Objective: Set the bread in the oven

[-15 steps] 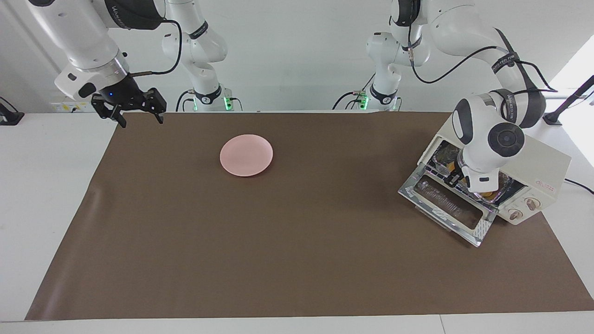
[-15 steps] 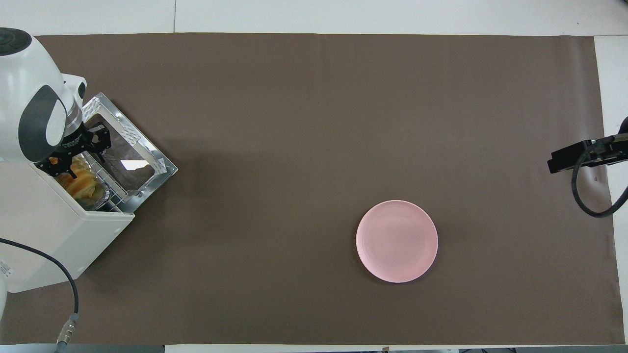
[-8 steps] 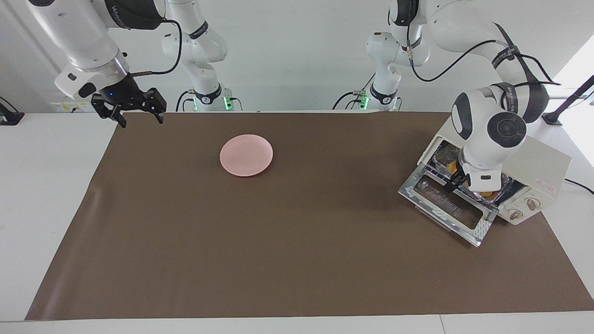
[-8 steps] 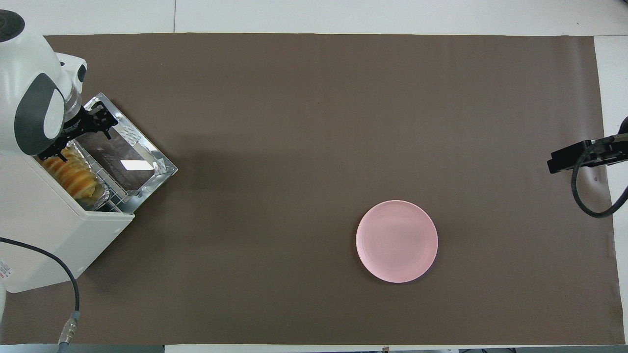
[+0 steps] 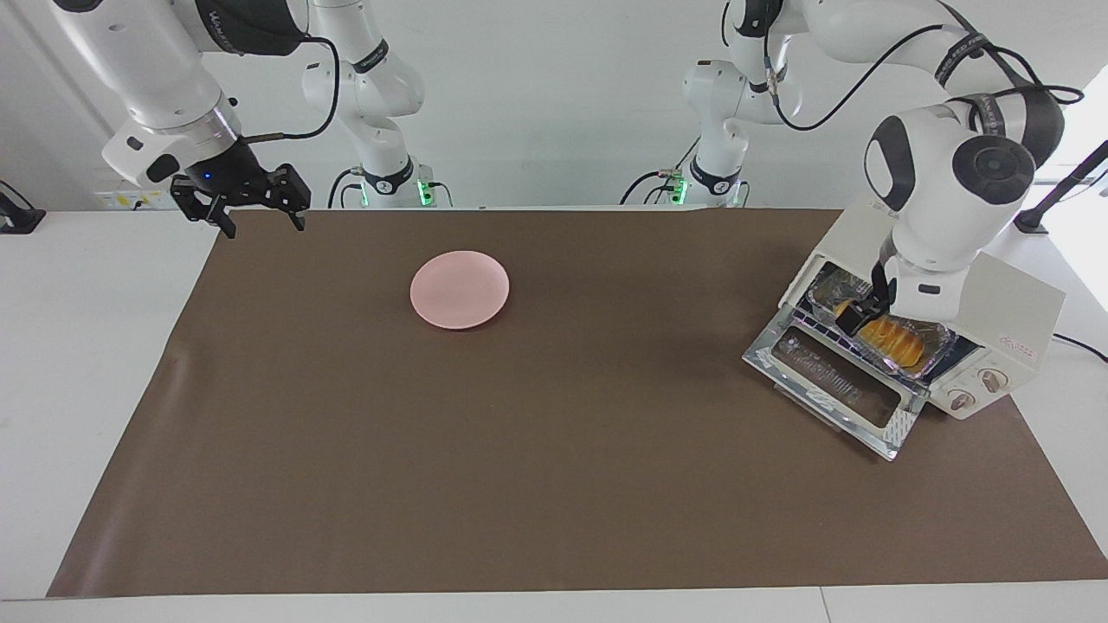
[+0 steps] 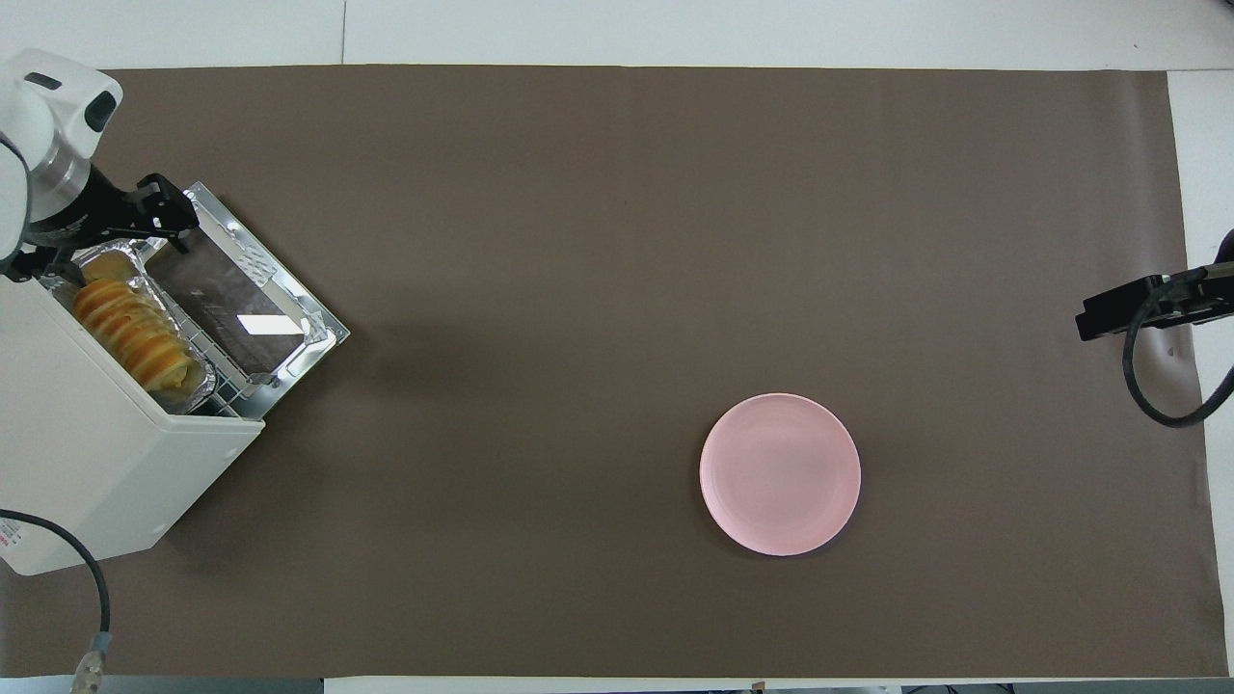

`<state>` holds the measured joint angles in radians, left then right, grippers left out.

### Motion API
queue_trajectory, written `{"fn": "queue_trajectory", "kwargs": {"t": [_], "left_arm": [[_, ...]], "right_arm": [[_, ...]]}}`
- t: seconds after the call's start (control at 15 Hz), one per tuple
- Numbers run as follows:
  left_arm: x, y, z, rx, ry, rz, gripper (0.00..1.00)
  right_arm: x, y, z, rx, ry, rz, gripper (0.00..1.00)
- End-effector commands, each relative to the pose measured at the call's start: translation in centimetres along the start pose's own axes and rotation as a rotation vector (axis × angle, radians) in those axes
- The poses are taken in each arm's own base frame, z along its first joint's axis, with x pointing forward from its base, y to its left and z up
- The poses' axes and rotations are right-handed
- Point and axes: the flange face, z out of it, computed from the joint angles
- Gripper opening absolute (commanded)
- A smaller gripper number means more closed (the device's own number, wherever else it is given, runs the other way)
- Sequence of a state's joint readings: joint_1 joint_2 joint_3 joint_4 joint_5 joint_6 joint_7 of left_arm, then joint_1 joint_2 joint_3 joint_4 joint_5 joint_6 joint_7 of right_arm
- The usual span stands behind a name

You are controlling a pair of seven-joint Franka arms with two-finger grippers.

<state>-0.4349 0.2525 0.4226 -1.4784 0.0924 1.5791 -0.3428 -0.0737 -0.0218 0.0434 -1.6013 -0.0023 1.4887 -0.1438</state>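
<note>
Left gripper (image 5: pixel 857 313) now open, lifted off bread (image 5: pixel 892 337); bread in foil tray (image 5: pixel 939 346) inside oven (image 5: pixel 1013 303), door still down. Right gripper (image 5: pixel 247 208) open, waiting over mat's side edge.

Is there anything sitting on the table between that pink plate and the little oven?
Nothing: between the pink plate and the oven with its dropped door there is only bare brown mat. Both views show that stretch bare.
</note>
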Motion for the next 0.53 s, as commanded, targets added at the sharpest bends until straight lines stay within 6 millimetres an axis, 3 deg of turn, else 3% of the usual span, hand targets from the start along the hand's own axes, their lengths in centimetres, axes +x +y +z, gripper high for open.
{"fn": "queue_trajectory", "kwargs": {"t": [0.0,0.47], "left_arm": [[-2.6,-2.9,-2.7,-0.049,-0.032,0.132,1.00],[-4.8,-4.7,-4.7,-0.143,-0.058,0.330,1.00]], "right_arm": [[-0.7,0.3,0.0,-0.016,-0.002,-0.013,1.00],[-0.7,0.3,0.0,-0.016,-0.001,-0.013,1.00]]}}
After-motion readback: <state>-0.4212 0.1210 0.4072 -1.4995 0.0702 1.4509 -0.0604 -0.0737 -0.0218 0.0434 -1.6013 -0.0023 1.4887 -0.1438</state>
